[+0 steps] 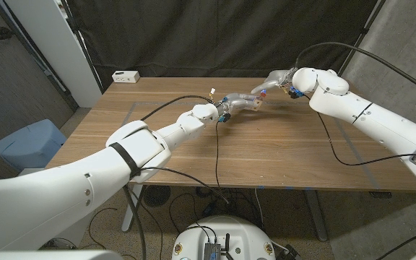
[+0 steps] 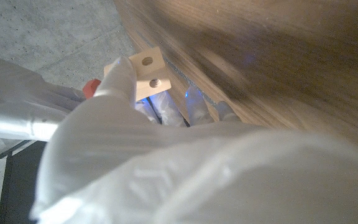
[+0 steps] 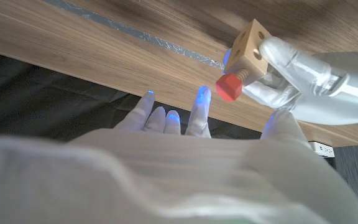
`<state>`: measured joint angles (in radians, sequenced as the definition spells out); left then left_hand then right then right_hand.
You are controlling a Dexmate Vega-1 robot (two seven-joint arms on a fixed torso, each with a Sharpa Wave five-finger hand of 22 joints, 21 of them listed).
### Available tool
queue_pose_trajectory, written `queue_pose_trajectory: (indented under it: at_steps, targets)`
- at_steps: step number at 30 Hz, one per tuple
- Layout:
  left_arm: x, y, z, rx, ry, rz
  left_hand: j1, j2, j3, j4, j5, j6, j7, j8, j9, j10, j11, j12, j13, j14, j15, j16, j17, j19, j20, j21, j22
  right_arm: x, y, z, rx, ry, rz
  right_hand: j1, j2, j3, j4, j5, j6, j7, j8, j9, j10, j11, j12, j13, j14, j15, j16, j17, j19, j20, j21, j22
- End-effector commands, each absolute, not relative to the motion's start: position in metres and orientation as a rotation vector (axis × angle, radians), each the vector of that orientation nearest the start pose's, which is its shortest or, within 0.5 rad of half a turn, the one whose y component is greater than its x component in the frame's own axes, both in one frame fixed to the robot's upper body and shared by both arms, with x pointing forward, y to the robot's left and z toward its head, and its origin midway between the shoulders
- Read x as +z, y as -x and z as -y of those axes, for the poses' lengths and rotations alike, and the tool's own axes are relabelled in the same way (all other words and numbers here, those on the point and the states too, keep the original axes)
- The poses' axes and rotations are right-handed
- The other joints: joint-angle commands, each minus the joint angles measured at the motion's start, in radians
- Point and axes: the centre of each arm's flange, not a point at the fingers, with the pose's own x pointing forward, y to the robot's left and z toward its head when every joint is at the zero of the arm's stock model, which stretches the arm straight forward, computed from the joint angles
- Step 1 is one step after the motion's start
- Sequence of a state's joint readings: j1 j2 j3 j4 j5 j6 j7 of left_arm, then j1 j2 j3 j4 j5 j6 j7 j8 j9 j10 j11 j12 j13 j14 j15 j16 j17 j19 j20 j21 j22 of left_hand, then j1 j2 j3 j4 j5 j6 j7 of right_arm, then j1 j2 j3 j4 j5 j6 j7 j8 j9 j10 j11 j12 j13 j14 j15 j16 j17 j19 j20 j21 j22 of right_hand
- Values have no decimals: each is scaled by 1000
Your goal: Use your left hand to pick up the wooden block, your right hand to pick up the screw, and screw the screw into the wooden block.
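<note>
Evidently, wooden block (image 3: 248,48) was gripped aloft over the table (image 1: 280,155) by left hand (image 3: 294,78), red-headed screw (image 3: 229,87) already seated; right hand (image 3: 185,118), released beside it, should be re-closed squarely on the head.

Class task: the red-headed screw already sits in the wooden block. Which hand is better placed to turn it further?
Right hand: open, beside the screw. The left hand grips the wooden block.
</note>
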<state>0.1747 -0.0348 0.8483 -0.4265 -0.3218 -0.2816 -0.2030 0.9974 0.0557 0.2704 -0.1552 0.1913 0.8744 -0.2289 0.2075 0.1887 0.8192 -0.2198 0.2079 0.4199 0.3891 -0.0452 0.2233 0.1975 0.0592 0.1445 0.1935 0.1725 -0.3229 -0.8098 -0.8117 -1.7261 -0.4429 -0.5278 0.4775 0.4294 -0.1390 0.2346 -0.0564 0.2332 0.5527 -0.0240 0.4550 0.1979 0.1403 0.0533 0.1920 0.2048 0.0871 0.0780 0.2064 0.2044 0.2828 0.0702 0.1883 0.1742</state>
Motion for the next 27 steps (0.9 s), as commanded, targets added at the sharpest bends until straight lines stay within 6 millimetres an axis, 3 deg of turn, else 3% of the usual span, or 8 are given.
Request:
queue_pose_trajectory:
  at_steps: [1,8,16,27]
  targets:
    - [43,-724,-11,-570,-470,449,5,7,3,5,6,38,18,7,4,11,0,2,1,10,-82,5,2,7,4,3,3,155,-604,246,67,1483,267,11,17,5,-10,5,-17,-2,-9,4,-17,0,-1,3,-13,3,-6,-1,-16,3,-2,4]
    - [43,-723,-11,-569,-460,455,5,7,3,4,5,40,20,7,4,12,0,2,1,9,-83,4,2,7,3,3,3,161,-596,253,107,1484,265,47,41,24,-30,2,-55,-9,-35,3,-46,2,-3,4,-40,13,-12,-1,-41,11,-4,4]
    - [44,-724,-14,-565,-458,459,6,6,3,4,5,41,20,8,4,12,0,1,0,10,-84,4,2,7,3,3,3,162,-596,255,155,1483,265,108,61,54,-69,-18,-119,-54,-79,3,-98,-14,-5,4,-82,17,-16,-2,-74,22,-2,3]
    - [44,-724,-16,-568,-460,461,6,7,3,4,5,42,18,8,4,13,0,2,-1,10,-84,4,2,8,4,2,3,162,-601,256,194,1465,257,160,75,79,-96,-32,-157,-113,-107,4,-136,-42,-6,5,-106,10,-16,-3,-79,23,2,2]
